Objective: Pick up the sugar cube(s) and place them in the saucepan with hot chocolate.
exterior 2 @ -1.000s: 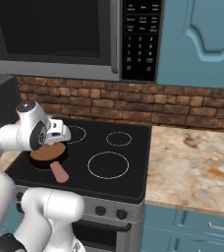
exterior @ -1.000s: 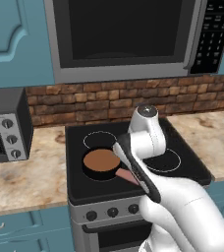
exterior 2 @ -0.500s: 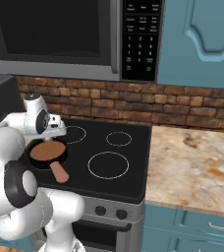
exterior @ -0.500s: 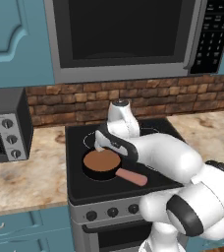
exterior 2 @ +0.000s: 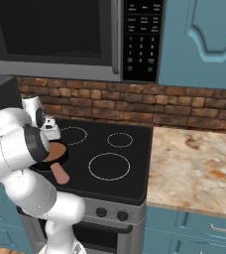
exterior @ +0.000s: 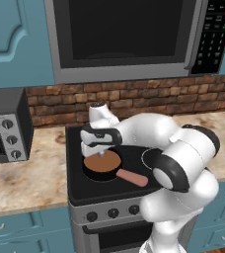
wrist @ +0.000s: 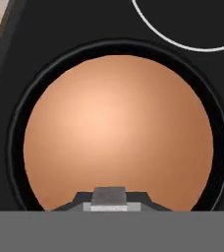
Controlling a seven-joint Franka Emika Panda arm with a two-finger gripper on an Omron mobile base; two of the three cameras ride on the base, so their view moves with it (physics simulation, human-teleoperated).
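Note:
The saucepan point(exterior: 87, 171) is a small black pan on the front left burner, with a salmon-pink handle point(exterior: 132, 177) pointing front right. It also appears in the right base view as the saucepan point(exterior 2: 60, 160). Brown hot chocolate point(wrist: 119, 128) fills it inside the black rim point(wrist: 14, 147). My gripper point(exterior: 101, 151) hangs straight above the liquid, pointing down. In the hand view the gripper point(wrist: 109, 202) is shut on a small grey-white sugar cube point(wrist: 109, 196) held between the dark tips.
The black stovetop point(exterior 2: 115, 163) has white burner rings to the right of the pan. A microwave point(exterior: 124, 34) hangs overhead. A toaster oven point(exterior: 3, 126) stands on the left counter. Granite counter point(exterior 2: 194, 163) lies to the right, brick wall behind.
The arm has swung left and back, toward the wall. The hand now hovers over the saucepan instead of in front and right of it.

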